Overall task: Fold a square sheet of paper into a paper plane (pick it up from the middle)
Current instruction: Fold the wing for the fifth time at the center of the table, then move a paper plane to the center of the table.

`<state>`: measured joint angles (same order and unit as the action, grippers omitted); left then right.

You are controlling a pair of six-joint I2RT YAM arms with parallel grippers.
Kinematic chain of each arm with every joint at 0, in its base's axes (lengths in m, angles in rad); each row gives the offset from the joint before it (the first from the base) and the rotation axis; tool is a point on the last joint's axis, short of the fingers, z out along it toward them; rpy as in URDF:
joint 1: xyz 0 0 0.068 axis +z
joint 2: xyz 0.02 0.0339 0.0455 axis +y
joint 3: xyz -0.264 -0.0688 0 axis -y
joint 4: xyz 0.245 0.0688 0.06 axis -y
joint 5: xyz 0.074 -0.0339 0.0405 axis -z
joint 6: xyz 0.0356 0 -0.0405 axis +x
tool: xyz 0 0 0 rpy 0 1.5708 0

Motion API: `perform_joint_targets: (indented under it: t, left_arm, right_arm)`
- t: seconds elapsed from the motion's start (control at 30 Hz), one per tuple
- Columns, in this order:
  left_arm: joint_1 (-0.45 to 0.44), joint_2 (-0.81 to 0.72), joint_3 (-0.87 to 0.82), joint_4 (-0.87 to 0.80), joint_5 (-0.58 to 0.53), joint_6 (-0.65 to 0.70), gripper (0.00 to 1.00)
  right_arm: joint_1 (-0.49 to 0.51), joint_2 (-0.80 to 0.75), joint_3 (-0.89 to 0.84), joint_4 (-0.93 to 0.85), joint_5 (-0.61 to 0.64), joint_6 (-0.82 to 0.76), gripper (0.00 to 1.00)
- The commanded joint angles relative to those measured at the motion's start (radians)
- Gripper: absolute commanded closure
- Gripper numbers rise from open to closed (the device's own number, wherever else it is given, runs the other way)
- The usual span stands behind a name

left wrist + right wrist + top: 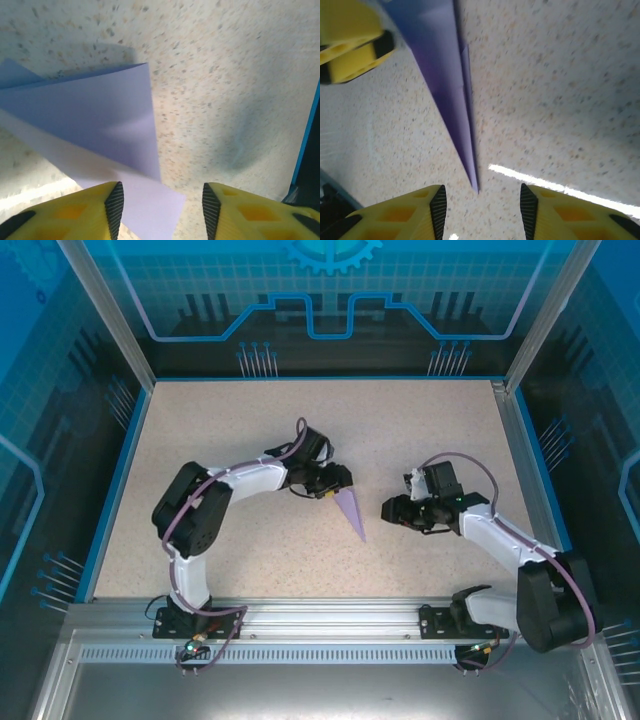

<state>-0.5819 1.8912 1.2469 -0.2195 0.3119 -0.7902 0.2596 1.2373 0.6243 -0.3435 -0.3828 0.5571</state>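
Top external: paper plane (350, 513) lay midway between side edges of the table (230, 430).
Left gripper (333, 482), right gripper (393, 510) flanked it, jaws parted, empty.

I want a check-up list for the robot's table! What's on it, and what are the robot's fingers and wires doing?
Surface: speckled beige table with a blue edge.
Job's things: paper plane, folded, on the table between the arms, sharp tip toward the near edge.
Clutter: nothing seen.
Grippers: left gripper fingers apart at the plane's wide end; right gripper fingers apart, facing the tip, not touching it.
Cables: purple cables loop along both arms, away from the paper.
Surroundings: blue patterned walls and a metal frame.
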Motion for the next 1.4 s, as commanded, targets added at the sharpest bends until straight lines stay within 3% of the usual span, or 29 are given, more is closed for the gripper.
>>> perform_joint_targets:
  t: [0.0, 0.13, 0.23, 0.4, 0.53, 0.83, 1.0, 1.13, 1.37]
  left_arm:
    - [-0.047, -0.051, 0.047, -0.220, -0.158, -0.033, 0.44]
    - [-0.094, -0.010, 0.091, -0.277, -0.200, -0.080, 0.38]
    - [-0.098, 0.025, 0.115, -0.271, -0.195, -0.106, 0.26]
    - [-0.099, 0.101, 0.220, -0.358, -0.210, -0.097, 0.25]
    - [-0.098, 0.107, 0.228, -0.409, -0.237, -0.093, 0.29]
    - [-0.090, -0.016, 0.058, -0.336, -0.263, -0.096, 0.53]
    - [-0.090, -0.042, 0.013, -0.309, -0.263, -0.096, 0.55]
    - [-0.087, -0.049, -0.015, -0.296, -0.264, -0.096, 0.62]
    - [-0.082, -0.058, -0.042, -0.285, -0.264, -0.089, 0.64]
  right_arm:
    - [-0.024, 0.050, 0.033, 0.007, 0.018, -0.019, 0.54]
    - [-0.022, 0.120, 0.037, 0.121, -0.117, -0.007, 0.55]
    - [-0.011, 0.167, 0.052, 0.154, -0.152, -0.009, 0.55]
    - [0.010, 0.244, 0.090, 0.154, -0.174, -0.032, 0.55]
    - [0.030, 0.296, 0.111, 0.175, -0.201, -0.034, 0.56]
    - [0.081, 0.413, 0.198, 0.142, -0.181, -0.063, 0.55]
    - [0.090, 0.461, 0.238, 0.110, -0.187, -0.091, 0.55]
    - [0.113, 0.491, 0.249, 0.090, -0.175, -0.111, 0.55]
    - [0.143, 0.549, 0.308, 0.091, -0.186, -0.119, 0.55]
